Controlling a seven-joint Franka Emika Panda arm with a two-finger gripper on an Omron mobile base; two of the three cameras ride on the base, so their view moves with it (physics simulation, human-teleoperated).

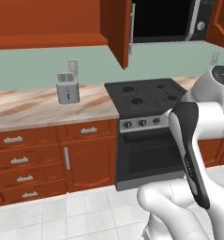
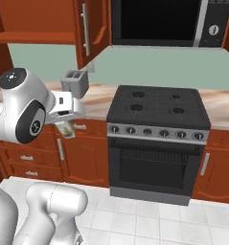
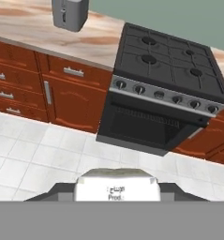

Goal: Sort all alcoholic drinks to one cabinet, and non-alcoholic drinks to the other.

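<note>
You're mid-carry, between pick and place. Stove sits mid-worktop, toaster near the worktop's back edge left of it. Open cabinet hangs above the toaster, door swung out. Gripper is clamped on the cream carton, held out over the floor in front of the drawers. Next move likely calls for lifting to the cabinet shelf and placing the carton upright.
</note>
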